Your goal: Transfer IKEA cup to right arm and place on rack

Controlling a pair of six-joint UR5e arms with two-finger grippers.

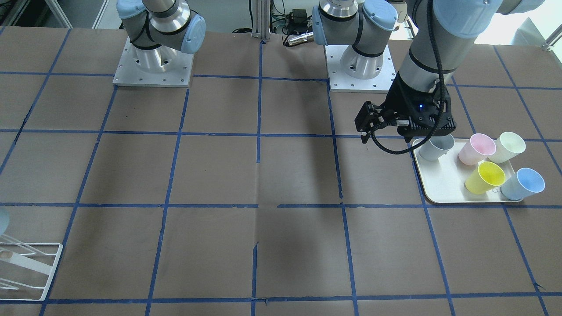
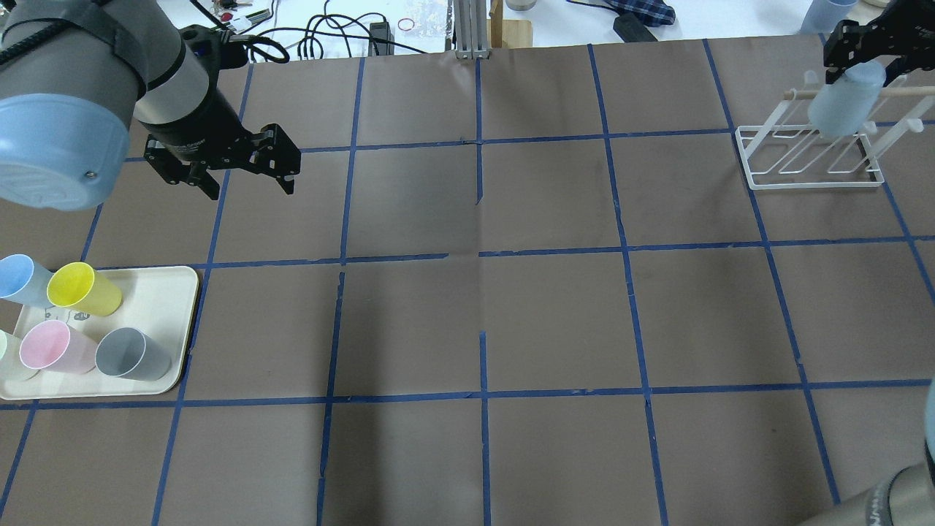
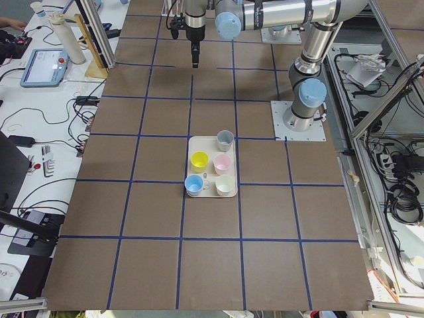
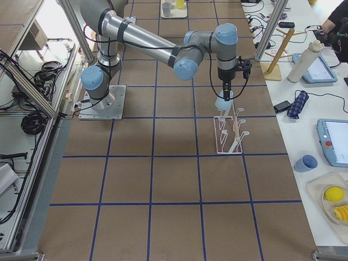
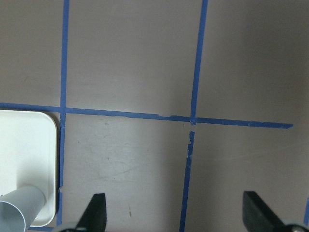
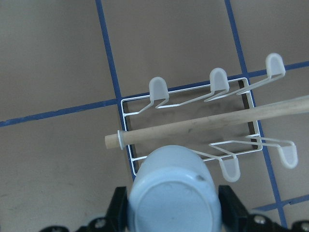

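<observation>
My right gripper [image 2: 863, 64] is shut on a pale-blue IKEA cup [image 2: 840, 102] and holds it upside down over the white wire rack [image 2: 803, 172] at the table's far right. In the right wrist view the cup's base [image 6: 170, 193] fills the space between the fingers, just in front of the rack's wooden rod [image 6: 207, 126]. A second pale-blue cup [image 2: 18, 277] lies on the beige tray [image 2: 172, 296]. My left gripper [image 2: 241, 179] is open and empty, hovering beyond the tray; its fingertips [image 5: 96, 210] stand wide apart.
The tray also holds a yellow cup [image 2: 84, 288], a pink cup [image 2: 47, 347], a grey cup [image 2: 131, 354] and a whitish cup [image 1: 509, 147]. Brown table with blue tape grid [image 2: 478, 252]. Cables and tools lie along the far edge.
</observation>
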